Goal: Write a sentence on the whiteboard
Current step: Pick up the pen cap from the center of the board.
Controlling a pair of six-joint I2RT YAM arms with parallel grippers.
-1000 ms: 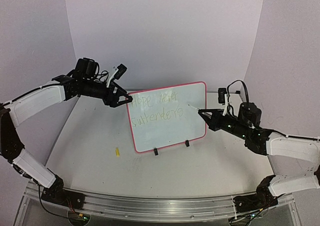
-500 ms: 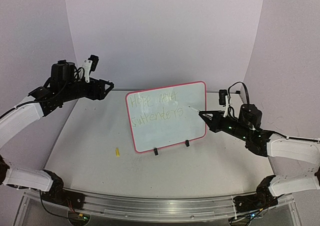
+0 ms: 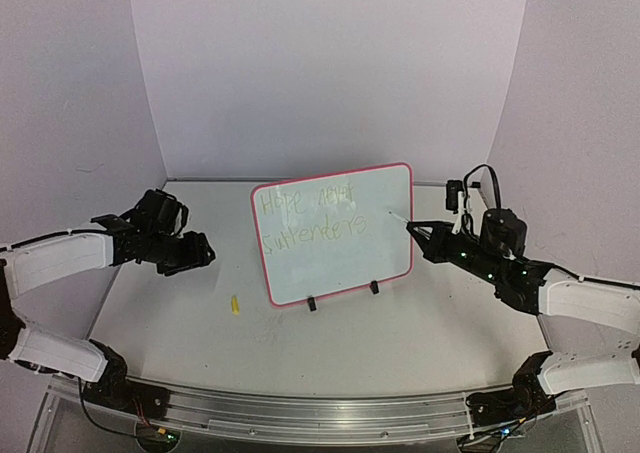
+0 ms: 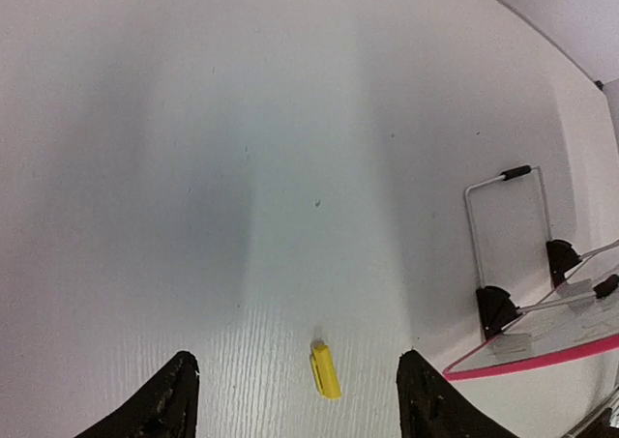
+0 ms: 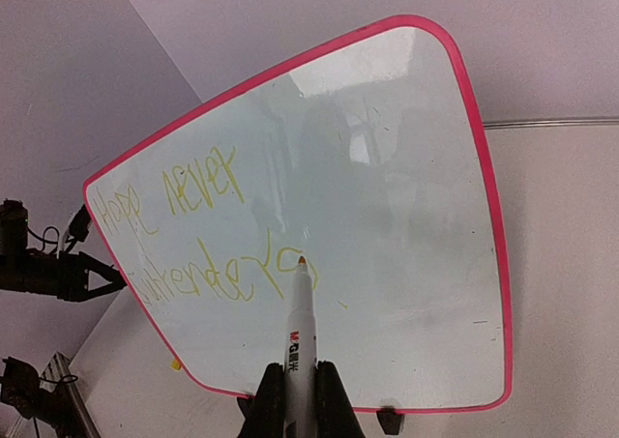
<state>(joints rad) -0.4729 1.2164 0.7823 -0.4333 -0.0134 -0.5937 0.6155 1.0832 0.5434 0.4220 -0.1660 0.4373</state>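
Right claw [image 5: 300, 401] grips white marker [image 5: 298, 336], tip 3 o'clock of yellow-green sentence [image 5: 208, 278] on pink-framed whiteboard [image 3: 340, 268]; left claw [image 4: 295, 392] wide.

1. Small rectangular whiteboard [image 3: 340, 268]: glossy white face, red-pink rounded frame, two black clip feet [image 3: 312, 304].
2. Handwritten two-line sentence [image 5: 218, 281]: thin, pale yellow-green strokes.
3. Slim plastic marker pen [image 5: 299, 332]: white barrel, black print, orange tip.
4. Small plastic cap [image 4: 325, 370]: solid yellow.
5. Flat table top [image 4: 290, 167]: off-white, faint fine line texture.
6. Left gripper [image 4: 295, 390] and right gripper [image 5: 300, 390]: black fingers.
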